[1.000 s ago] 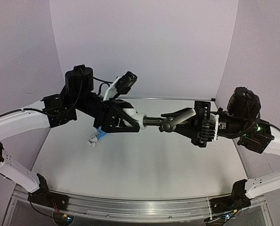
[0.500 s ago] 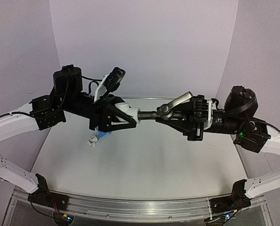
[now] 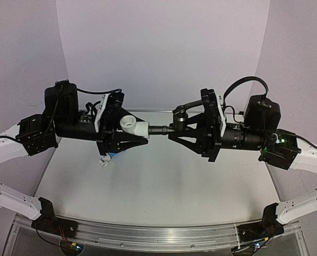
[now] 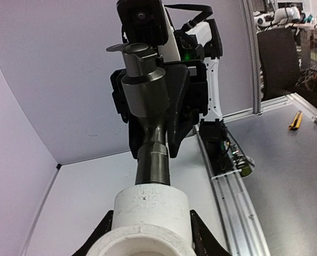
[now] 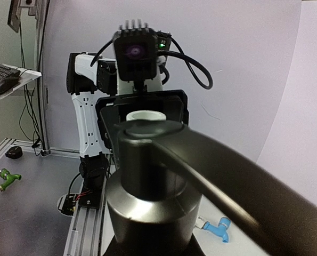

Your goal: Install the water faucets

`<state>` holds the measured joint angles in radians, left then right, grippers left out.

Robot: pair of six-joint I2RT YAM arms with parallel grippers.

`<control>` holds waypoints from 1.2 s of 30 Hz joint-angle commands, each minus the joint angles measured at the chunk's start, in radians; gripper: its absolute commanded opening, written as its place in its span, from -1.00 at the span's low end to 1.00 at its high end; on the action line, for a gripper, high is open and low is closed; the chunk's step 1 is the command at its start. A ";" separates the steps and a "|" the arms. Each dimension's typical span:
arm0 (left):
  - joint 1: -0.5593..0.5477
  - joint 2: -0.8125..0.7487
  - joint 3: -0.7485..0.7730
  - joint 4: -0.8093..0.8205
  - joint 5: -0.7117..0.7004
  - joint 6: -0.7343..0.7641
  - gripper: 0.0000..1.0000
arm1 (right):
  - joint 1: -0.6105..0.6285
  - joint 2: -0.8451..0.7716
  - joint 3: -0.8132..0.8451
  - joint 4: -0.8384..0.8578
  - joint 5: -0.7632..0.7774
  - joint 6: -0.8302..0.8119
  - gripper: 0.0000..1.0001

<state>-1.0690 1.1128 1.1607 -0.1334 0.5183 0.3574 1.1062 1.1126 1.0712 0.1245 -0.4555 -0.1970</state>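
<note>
The dark metal faucet (image 3: 163, 128) hangs level in mid-air between both arms, its threaded end in a white pipe fitting (image 3: 132, 126). My left gripper (image 3: 138, 131) is shut on that fitting (image 4: 151, 220), with black fingers (image 4: 202, 241) on either side of it. My right gripper (image 3: 175, 128) is shut on the faucet body (image 5: 152, 202), and the lever handle (image 5: 230, 178) sweeps across the right wrist view. The light blue faucet (image 3: 112, 156) lies on the table below the left gripper; in the right wrist view this same blue tap (image 5: 220, 227) lies flat.
A small white piece (image 3: 103, 160) lies against the blue faucet's end. The aluminium rail (image 3: 147, 234) runs along the near table edge. Purple walls close in the back and both sides.
The joined faucet and fitting shifted left and slightly up. My right wrist rolled, swinging the lever handle round. My left jaws tightened on the fitting and the left arm drew back leftward.
</note>
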 commanded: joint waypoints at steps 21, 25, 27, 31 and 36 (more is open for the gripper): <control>-0.299 -0.033 -0.168 0.330 -0.747 0.978 -1.00 | -0.007 -0.043 0.038 -0.043 0.023 0.067 -0.93; -0.299 -0.029 -0.118 0.232 -0.760 0.787 -1.00 | -0.008 -0.057 0.043 -0.044 0.060 -0.006 -0.47; -0.298 -0.024 -0.110 0.195 -0.777 0.728 -1.00 | -0.007 -0.063 0.047 -0.046 0.065 -0.025 -0.46; -0.298 -0.023 -0.110 0.177 -0.785 0.617 -1.00 | -0.008 -0.066 0.057 -0.060 0.052 -0.050 -0.06; -0.295 -0.051 -0.087 0.175 -0.778 0.478 -0.99 | -0.008 -0.069 0.050 -0.081 0.023 -0.085 0.15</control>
<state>-1.3689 1.0919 1.0001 0.0110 -0.2380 1.0002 1.0946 1.0690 1.0829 0.0168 -0.4095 -0.2413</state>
